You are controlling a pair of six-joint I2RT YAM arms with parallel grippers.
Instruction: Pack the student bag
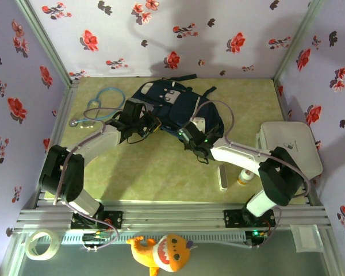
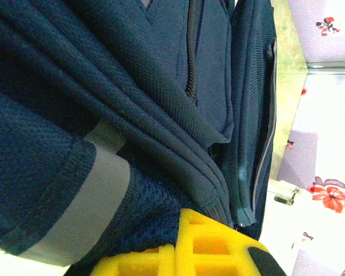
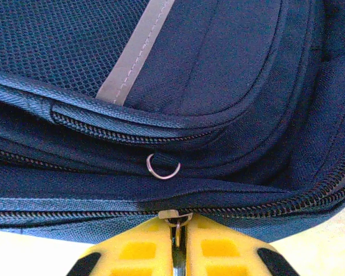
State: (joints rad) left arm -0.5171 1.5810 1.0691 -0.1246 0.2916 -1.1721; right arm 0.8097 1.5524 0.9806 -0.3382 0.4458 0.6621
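Note:
The student bag (image 1: 172, 103), dark navy with white patches, lies at the back middle of the table. My left gripper (image 1: 151, 123) is at its left edge. In the left wrist view the yellow fingers (image 2: 218, 244) are shut on a fold of the bag's navy fabric (image 2: 155, 213) beside a grey stripe (image 2: 98, 195). My right gripper (image 1: 191, 131) is at the bag's near right edge. In the right wrist view that gripper (image 3: 175, 238) is part open around the metal zipper pull (image 3: 175, 229), which hangs from the slider (image 3: 173, 214). A small metal ring (image 3: 162, 167) sits just above.
A light blue stethoscope (image 1: 100, 106) lies left of the bag. A white rounded case (image 1: 290, 146) stands at the right. A white tube (image 1: 222, 177) and a small yellow bottle (image 1: 243, 177) lie near the right arm. A tape roll (image 1: 40, 244) and a plush toy (image 1: 164, 253) sit below the rail.

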